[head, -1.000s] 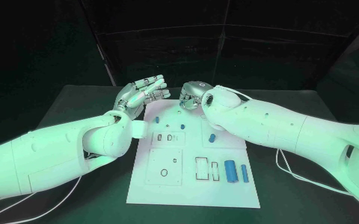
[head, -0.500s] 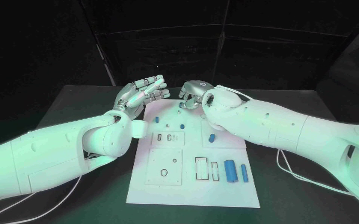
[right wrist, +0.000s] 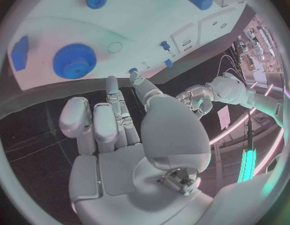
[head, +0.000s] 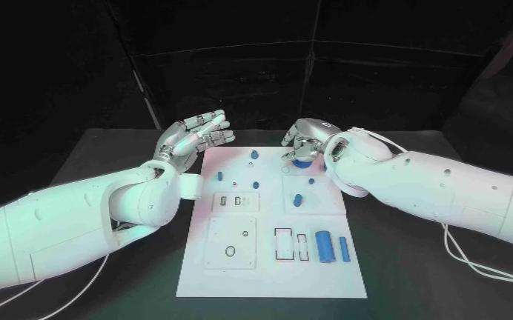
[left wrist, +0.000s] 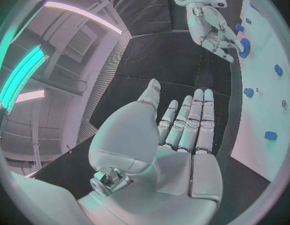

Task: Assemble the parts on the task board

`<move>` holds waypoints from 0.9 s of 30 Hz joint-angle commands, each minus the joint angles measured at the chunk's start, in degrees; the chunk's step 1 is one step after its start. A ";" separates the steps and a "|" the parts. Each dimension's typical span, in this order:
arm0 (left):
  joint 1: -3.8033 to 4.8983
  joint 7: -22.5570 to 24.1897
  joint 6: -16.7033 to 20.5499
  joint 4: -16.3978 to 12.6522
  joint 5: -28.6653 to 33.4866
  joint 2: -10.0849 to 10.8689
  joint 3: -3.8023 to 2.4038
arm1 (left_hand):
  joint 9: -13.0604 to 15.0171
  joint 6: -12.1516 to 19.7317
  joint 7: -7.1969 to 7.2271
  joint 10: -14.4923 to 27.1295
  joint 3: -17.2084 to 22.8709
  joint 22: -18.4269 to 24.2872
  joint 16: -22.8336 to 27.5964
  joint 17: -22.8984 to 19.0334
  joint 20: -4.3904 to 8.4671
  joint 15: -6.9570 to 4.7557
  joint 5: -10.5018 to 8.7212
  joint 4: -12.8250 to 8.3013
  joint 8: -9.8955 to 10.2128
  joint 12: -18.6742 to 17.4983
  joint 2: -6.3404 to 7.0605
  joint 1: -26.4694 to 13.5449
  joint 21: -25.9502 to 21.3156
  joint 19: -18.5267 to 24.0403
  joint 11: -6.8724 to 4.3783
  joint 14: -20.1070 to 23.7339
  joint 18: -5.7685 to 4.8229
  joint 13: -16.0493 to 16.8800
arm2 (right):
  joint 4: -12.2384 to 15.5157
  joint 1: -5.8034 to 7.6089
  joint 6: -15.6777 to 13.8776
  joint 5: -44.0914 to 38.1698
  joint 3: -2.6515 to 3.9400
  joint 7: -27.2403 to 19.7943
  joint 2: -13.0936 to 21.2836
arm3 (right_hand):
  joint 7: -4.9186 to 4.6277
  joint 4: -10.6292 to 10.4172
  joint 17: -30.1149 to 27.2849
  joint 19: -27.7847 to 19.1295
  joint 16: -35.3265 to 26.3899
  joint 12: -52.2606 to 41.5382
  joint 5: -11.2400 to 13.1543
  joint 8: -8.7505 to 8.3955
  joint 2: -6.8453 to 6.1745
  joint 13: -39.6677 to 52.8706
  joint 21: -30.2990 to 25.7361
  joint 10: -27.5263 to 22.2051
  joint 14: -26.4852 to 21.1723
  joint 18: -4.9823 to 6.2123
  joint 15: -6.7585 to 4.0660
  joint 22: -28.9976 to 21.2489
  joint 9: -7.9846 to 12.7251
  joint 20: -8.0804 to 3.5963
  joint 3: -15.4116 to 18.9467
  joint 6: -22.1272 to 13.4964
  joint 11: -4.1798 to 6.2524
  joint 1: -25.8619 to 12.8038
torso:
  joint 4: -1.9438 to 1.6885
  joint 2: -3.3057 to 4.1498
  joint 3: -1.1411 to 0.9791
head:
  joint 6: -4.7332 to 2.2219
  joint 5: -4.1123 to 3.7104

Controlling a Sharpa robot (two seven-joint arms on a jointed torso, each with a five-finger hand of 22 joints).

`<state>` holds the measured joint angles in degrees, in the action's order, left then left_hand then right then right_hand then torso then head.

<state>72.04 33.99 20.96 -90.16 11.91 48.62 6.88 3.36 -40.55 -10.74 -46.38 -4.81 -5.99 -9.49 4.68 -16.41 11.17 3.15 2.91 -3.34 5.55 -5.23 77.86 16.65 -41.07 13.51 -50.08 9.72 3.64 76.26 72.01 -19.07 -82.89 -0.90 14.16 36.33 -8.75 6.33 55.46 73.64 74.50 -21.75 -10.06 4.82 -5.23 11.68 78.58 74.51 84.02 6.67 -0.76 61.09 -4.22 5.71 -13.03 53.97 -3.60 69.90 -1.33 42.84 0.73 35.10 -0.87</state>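
The white task board [head: 248,261] lies in the middle of the black table. A blue toothed gear [head: 304,163] sits flat on its far right part, also seen in the right wrist view [right wrist: 75,61] and the left wrist view [left wrist: 245,47]. My right hand [head: 307,136] hovers just over the gear with fingers bent down and nothing in them; its palm [right wrist: 126,135] is bare. My left hand [head: 196,133] is raised beside the board's far left corner, flat and open, holding nothing [left wrist: 176,140]. Small blue parts [head: 258,184] stand on the board's far half.
Two blue cylinders [head: 323,246] lie side by side at the board's near right, next to rectangular slots [head: 285,243]. A blue oblong part [head: 298,201] lies mid right. A cable [head: 459,253] trails on the table under my right arm.
My right hand has shifted from the middle of the board's far edge toward its right side, and the blue gear now shows beneath its fingers. The left hand stays raised and open.
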 commanded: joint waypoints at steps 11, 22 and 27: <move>0.09 -0.10 -1.90 0.68 0.25 -0.04 -0.05 | 0.02 -0.12 -5.29 -0.32 -0.02 0.07 -0.11 -0.06 -0.04 -0.16 0.19 -0.42 -0.18 0.27 -0.30 0.14 0.05 -0.52 -0.08 -0.38 0.06 0.01 | 1.65 0.24 3.18 7.99 0.79 3.73 5.44 | -1.20 -11.09 9.24 2.52 5.43 -39.30 -1.75 0.66 -0.60 38.09 2.65 -8.16 1.85 -1.86 0.97 5.12 0.15 0.69 11.00 -4.86 -1.20 5.05 | 1.08 -0.05 -0.41 | -0.65 -0.09; 0.06 -0.12 -1.78 1.09 0.25 -0.46 -0.05 | 0.02 -0.12 -5.29 -0.32 -0.02 0.07 -0.11 -0.06 -0.04 -0.16 0.19 -0.42 -0.18 0.27 -0.30 0.14 0.05 -0.52 -0.08 -0.38 0.06 0.01 | -1.83 0.22 4.87 7.34 0.80 3.89 2.81 | -1.25 -13.25 12.94 3.30 7.19 -43.42 -1.87 1.41 -0.06 43.21 3.42 -6.55 2.40 -2.15 1.14 6.75 0.04 0.93 12.02 -4.73 -1.33 6.97 | 0.79 0.05 -0.38 | -0.08 -0.16; 0.06 -0.08 -1.72 1.15 0.25 -0.49 -0.05 | 0.02 -0.17 -5.29 -0.34 -0.03 0.08 -0.13 -0.06 -0.04 -0.17 0.18 -0.43 -0.19 0.28 -0.33 0.09 0.05 -0.54 -0.09 -0.42 0.07 0.02 | -3.31 0.19 5.82 7.30 0.79 3.58 1.63 | -1.06 -13.45 15.71 3.96 8.42 -46.65 -2.26 2.18 0.50 47.34 3.98 -4.39 2.82 -2.39 1.05 8.00 -0.09 0.88 12.09 -3.87 -1.17 7.88 | 0.86 0.06 -0.42 | 0.04 -0.31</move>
<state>72.01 33.69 19.98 -89.00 12.17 48.20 6.89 3.36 -40.55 -10.74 -46.38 -4.81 -6.00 -9.49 4.69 -16.41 11.17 3.15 2.91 -3.34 5.55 -5.23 77.86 16.65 -41.07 13.51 -50.08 9.72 3.64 73.19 72.12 -14.91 -75.55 -0.15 17.79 38.07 -9.93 -6.64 70.77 77.23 82.72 -67.95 -12.11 6.81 -4.61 58.47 82.35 69.73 84.04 4.85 0.11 68.90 -4.25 6.65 -0.94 49.66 -4.69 77.18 -0.48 42.87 0.34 35.06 -1.12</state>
